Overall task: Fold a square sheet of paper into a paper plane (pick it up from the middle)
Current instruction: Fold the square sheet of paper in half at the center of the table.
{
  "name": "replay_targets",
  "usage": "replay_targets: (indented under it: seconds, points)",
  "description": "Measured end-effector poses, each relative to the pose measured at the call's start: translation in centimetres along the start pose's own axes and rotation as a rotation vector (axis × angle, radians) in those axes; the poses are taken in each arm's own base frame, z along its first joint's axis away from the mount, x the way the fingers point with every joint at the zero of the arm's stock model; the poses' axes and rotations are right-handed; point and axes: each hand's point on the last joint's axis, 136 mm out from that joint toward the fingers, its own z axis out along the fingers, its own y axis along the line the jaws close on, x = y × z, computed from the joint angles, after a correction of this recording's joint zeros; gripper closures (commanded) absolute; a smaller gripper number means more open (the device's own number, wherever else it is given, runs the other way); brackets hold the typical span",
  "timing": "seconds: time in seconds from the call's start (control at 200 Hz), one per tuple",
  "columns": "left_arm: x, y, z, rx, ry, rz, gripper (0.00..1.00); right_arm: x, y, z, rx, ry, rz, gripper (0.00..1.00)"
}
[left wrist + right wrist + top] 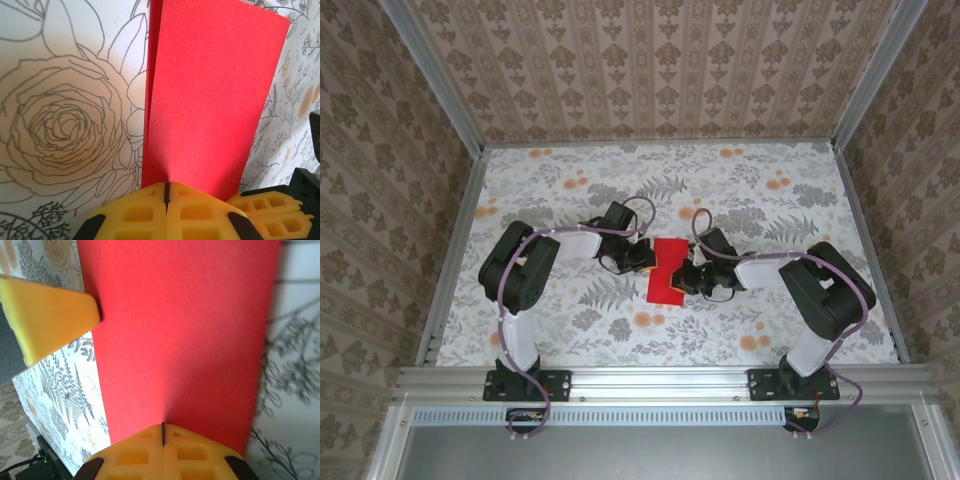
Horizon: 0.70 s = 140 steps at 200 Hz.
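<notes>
- The left gripper (pixel 166 186) has its yellow fingers clenched together with the paper between them. The tips sit at the near edge of the square sheet of paper (pixel 210 100), which looks folded double, with a second layer peeking out along one side.
- The right gripper (pixel 163 427) is clamped shut too, its tips at the opposite edge of the red sheet.
- The sheet lies in the middle of the table (pixel 570 190), well away from every edge.
- To my eye, the layers could slide. If either tip pushes sideways instead of straight down, the top flap skews and the crease sets crooked.
- The grippers face each other across a narrow strip, so a sweep along the fold could knock their fingers together.
- Thin paper dragged under a hard press may buckle or tear.
- If one tip lifts early, the fold may spring open.
</notes>
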Motion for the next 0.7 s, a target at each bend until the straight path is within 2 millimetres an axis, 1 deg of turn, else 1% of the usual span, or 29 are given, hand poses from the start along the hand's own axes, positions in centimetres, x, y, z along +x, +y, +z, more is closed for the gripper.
replay_targets:
  seconds: [0.28, 0.405, 0.475, 0.585, 0.645, 0.7]
  points:
    - [0.0, 0.0, 0.0, 0.000, 0.000, 0.000, 1.00, 2.2, -1.2, -1.4, 0.018, 0.023, -0.017, 1.00]
    - [0.0, 0.0, 0.0, -0.002, 0.003, -0.002, 1.00, 2.8, -1.2, -2.2, 0.031, 0.040, -0.017, 1.00]
    - [0.0, 0.0, 0.0, -0.002, 0.003, -0.002, 1.00, 2.5, -0.5, -2.5, 0.025, 0.037, -0.029, 1.00]
    - [0.0, -0.1, 0.0, -0.002, 0.002, -0.002, 1.00, 1.4, 1.2, -2.7, 0.000, 0.021, -0.052, 1.00]
    - [0.0, -0.1, 0.0, -0.002, 0.003, -0.002, 1.00, 0.9, 1.7, -2.3, -0.010, 0.020, -0.060, 1.00]
    - [0.0, -0.1, 0.0, -0.003, 0.003, -0.002, 1.00, 0.9, 1.6, -1.7, -0.008, 0.028, -0.060, 1.00]
